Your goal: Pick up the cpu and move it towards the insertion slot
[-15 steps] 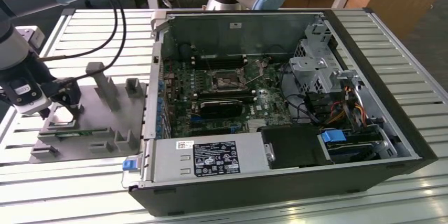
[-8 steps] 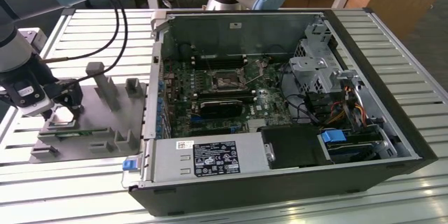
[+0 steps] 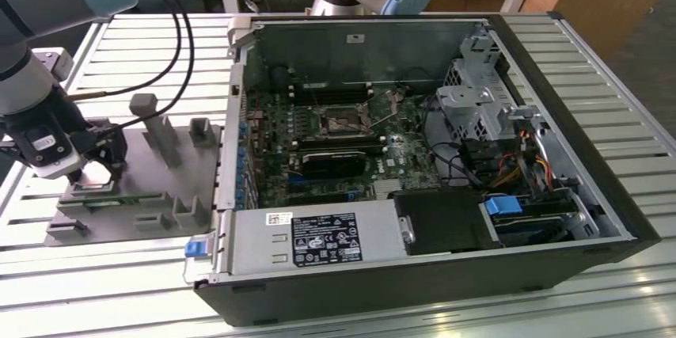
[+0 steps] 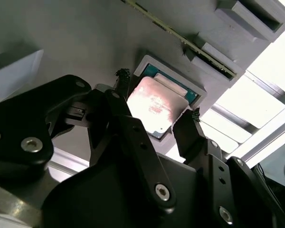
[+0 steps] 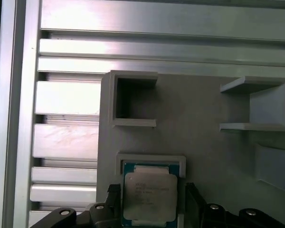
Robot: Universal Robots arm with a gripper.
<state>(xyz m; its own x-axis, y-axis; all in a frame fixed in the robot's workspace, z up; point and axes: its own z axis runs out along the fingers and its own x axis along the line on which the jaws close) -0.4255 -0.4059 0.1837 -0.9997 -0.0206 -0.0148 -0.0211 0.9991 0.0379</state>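
Over the grey tray (image 3: pixel 148 199) at the exterior view's left, the gripper (image 3: pixel 93 165) straddles the cpu (image 5: pixel 149 197).
Its 2 fingers (image 5: pixel 115 205) stand spread, 1 just beside each edge, gripping nothing; the cpu lies flat in its tray recess. The insertion slot (image 3: pixel 343 123) sits well apart, inside the open computer case (image 3: pixel 591 116).

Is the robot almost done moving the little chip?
Just starting. Done: the gripper is over the cpu, open fingers either side. In hand: nothing gripped; the cpu lies in its tray pocket. Left: the lift and the whole trip to the slot in the computer.
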